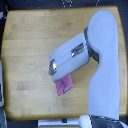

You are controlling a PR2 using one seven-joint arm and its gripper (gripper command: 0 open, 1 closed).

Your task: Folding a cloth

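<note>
A wooden tabletop is seen from above in the exterior view, its grain pale and yellowish; it fills most of the picture, with dark ground showing past its upper edge and corners. The cloth is laid on the table a little below the middle, toward the lower edge; it is a small pink-magenta piece (plain, with no pattern to be made out), and only its lower part is visible, since the rest is covered by the robot's forearm. A white arm is seen entering from the lower edge at the exterior view's right, rising along that side and bending back toward the centre; its boxy grey-white forearm section is angled down toward the exterior view's left, with a dark band at its end just above the cloth. The gripper cannot be made out: it is hidden beneath the forearm, so whether the jaws are parted or closed, and whether the cloth is held, cannot be told. At the exterior view's left edge a pale object is partly cut off; it is too blurred to identify.
</note>
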